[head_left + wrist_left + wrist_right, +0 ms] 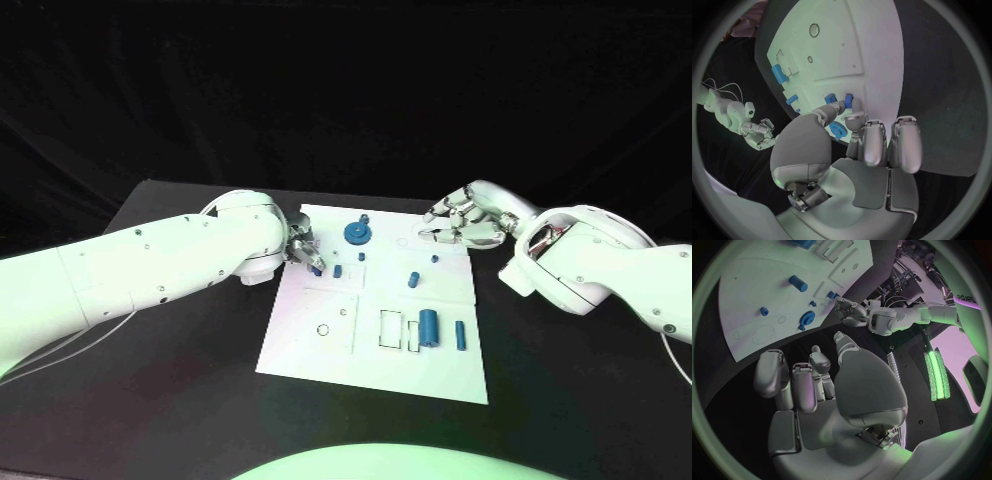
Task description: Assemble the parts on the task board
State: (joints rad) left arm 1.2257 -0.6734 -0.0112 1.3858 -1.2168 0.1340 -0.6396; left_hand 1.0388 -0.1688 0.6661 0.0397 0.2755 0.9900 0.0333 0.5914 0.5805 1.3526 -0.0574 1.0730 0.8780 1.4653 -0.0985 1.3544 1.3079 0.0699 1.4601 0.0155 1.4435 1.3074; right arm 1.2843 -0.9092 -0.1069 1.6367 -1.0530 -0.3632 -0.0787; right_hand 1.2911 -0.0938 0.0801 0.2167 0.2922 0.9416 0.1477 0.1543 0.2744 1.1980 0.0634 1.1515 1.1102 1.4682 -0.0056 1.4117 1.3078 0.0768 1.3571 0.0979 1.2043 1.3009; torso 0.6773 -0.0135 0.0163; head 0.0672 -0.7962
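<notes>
- Presently, the white task board (310,345) lies mid-table, most blue parts on its far half: a round knobbed piece (356,235), a cylinder (428,322) and a slim pin (462,335) lying loose nearer the robot.
- Left arm reaches across the board's left edge; the left hand (304,250) is bent down, fingertips (848,104) touching a small blue peg (316,268). I judge a seating or pick step is in hand, though whether it truly grips is not clear.
- Right hand (462,225) hovers off the board's far right corner, fingers curled, holding nothing.
- Next move likely calls for opening the left hand to let go of the peg.
</notes>
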